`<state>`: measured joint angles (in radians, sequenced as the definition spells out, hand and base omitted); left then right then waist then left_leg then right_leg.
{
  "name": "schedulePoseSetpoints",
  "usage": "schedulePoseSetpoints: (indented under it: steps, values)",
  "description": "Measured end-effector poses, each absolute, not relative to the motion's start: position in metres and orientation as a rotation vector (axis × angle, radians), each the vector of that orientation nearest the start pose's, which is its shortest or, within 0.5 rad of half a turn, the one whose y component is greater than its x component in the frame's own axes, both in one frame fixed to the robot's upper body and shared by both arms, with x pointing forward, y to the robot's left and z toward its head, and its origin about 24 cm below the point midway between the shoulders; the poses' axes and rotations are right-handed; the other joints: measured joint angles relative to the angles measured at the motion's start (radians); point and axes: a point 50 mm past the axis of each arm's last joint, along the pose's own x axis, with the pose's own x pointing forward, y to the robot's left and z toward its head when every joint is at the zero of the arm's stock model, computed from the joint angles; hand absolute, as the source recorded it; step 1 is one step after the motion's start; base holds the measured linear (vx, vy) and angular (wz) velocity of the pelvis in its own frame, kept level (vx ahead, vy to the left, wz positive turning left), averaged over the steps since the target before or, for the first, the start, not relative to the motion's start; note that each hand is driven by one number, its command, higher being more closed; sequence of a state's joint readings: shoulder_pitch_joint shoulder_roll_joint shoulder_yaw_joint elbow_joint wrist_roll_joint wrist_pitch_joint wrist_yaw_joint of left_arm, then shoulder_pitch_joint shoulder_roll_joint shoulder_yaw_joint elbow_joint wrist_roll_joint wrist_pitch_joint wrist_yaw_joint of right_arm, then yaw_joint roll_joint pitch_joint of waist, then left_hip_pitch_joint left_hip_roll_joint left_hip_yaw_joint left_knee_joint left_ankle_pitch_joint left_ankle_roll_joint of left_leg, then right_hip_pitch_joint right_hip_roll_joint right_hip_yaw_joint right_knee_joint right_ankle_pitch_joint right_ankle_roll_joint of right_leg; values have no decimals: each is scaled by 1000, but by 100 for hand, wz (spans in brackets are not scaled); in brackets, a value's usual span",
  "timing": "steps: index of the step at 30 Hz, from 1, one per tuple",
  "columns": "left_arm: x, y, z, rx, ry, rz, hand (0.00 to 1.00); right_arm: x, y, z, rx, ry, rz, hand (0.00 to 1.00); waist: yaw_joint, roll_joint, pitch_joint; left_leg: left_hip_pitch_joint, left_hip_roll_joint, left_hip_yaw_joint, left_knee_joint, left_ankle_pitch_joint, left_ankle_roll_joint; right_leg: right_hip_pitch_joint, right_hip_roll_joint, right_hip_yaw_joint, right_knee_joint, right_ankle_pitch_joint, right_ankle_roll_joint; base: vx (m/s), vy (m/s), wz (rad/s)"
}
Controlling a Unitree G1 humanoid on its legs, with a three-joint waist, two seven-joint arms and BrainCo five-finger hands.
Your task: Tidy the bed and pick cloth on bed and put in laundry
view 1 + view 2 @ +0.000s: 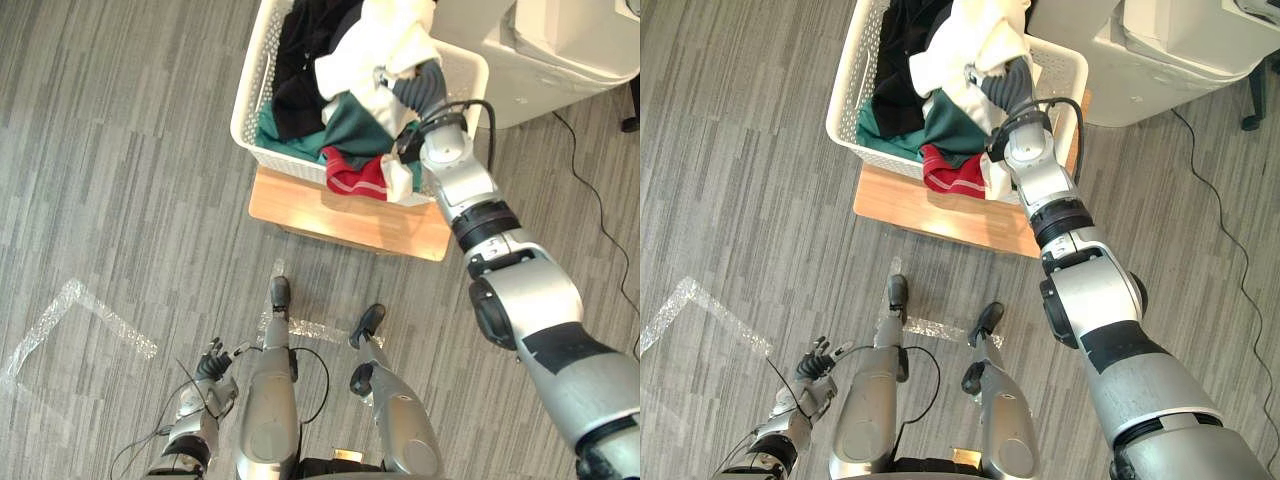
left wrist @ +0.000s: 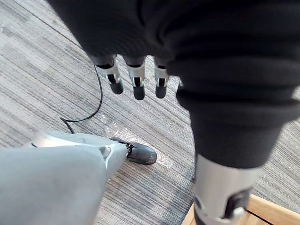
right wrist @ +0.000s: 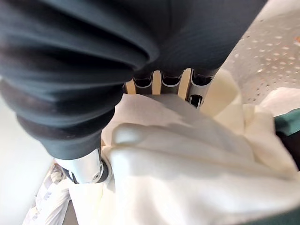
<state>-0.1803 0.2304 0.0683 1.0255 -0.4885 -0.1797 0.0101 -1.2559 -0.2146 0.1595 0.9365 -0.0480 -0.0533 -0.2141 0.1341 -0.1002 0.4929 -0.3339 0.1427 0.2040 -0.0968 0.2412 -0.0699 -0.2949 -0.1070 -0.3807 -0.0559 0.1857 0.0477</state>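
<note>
The right robot hand (image 1: 412,86) was at the upper middle of the frame, over the basket (image 1: 248,105) on the low wooden counter (image 1: 340,216). Its fingers (image 3: 164,79) were curled into a bunched white cloth (image 1: 385,35), their tips buried in it. The cloth sat above the dark (image 1: 300,60) and green (image 1: 350,125) clothes already in the basket.

The step was probably the drop. It would go best with the fingers opened wide over the basket's middle, then lifted straight up so no fold snagged. A red garment (image 1: 355,178) lay over the near rim, so dropping near that edge risked spillage.

The left robot hand (image 1: 213,362) hung at the lower left, fingers loose and empty.
</note>
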Motion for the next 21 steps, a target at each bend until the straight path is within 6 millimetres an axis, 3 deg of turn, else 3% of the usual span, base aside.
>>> schedulePoseSetpoints:
  steps: [6, 10, 15, 18, 21]
  values:
    - [212, 243, -98, -197, 608, 362, 0, 390, -77, 278, -396, -619, 54, 0, -17, 0, 0, 81, 8, 55, -5, -16, -2, 49, 2, 47, 0, -6, 3, -12, -12, -21]
    - [204, 245, -103, -152, 644, 354, 0, 368, -69, 267, -321, -690, 103, 0, -43, -11, -9, 144, 8, 82, -6, -34, -6, 94, 2, 73, 1, -15, 4, -34, -34, -18]
    - [156, 246, -127, -128, 798, 381, 0, 343, -76, 214, -159, -620, 145, 0, -88, -68, -111, 220, 7, 131, -6, -70, -10, 142, 2, 114, 1, -32, 16, 36, -23, -21]
    - [132, 243, -138, -156, 869, 416, 0, 328, -89, 174, -88, -526, 138, 0, -102, -75, -197, 273, 8, 157, -6, -91, -15, 180, 3, 141, 0, -45, 25, 98, -8, -19]
    - [117, 244, -143, -155, 907, 435, 0, 315, -99, 139, -24, -432, 111, 0, -120, -70, -243, 310, 0, 164, -6, -106, -20, 214, 3, 146, 0, -56, 30, 90, 7, -11]
